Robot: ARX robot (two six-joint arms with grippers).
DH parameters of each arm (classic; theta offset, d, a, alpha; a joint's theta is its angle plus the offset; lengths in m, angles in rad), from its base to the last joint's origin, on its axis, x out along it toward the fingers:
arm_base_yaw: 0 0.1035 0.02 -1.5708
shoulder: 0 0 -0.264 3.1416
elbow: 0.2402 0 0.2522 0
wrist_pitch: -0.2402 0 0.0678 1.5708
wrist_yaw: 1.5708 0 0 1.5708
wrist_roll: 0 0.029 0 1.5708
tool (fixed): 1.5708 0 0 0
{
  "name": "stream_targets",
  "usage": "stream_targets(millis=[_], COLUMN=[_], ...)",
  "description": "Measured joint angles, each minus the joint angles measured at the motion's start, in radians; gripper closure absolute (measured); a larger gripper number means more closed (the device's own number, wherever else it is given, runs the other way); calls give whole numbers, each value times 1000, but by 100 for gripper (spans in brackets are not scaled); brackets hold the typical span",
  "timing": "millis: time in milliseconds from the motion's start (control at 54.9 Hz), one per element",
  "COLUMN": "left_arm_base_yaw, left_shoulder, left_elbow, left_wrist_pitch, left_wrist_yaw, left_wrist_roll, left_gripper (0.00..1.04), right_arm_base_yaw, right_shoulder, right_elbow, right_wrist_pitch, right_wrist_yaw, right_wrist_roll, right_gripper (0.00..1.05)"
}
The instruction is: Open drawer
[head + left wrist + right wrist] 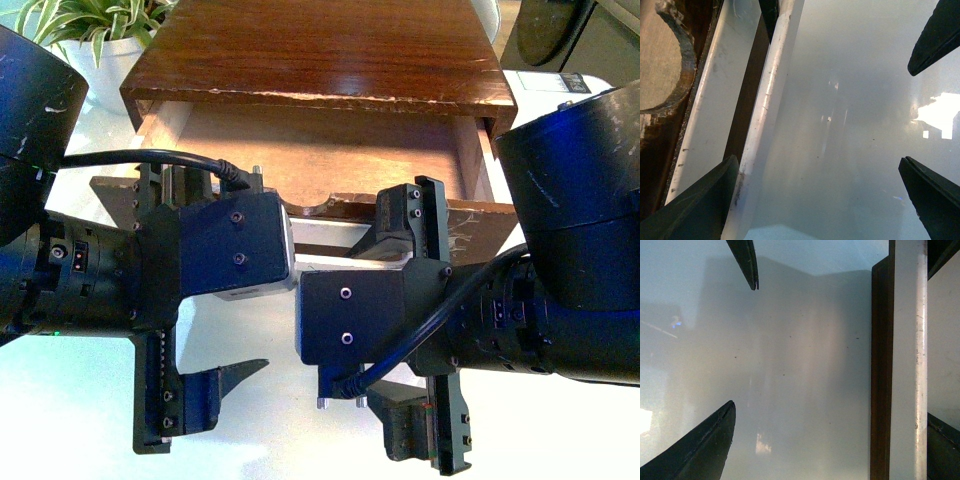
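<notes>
The drawer (330,150) stands pulled out of its dark-brown cabinet (320,50), pale wood showing inside; the half-round notch (318,207) in its front edge shows between my arms. My left gripper (250,275) and right gripper (390,320) sit side by side just in front of the drawer front, both open. In the left wrist view the white bar handle (767,115) runs between my open left gripper's (817,165) fingers, close to the drawer-side finger (700,205). In the right wrist view the handle (907,365) lies likewise inside my open right gripper (830,410).
The white glossy table (300,450) spreads below the grippers. A potted plant (90,25) stands at the back left beside the cabinet. A dark round object (550,25) stands at the back right. My two arms fill the foreground.
</notes>
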Motion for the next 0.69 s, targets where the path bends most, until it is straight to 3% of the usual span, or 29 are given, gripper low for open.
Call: stream_targets(millis=[693], left_arm_base_yaw=[0], left_shoulder=[-40], left_elbow=[-23], left_wrist_pitch=[-4], left_wrist_yaw=[8], left_wrist_roll=[-53], left_gripper=[8], right_arm_base_yaw=[-18], right_shoulder=[-10], right_elbow=[-31], right_wrist_pitch=[68], right_wrist_yaw=[-13], right_wrist_roll=[4], right_gripper=[9])
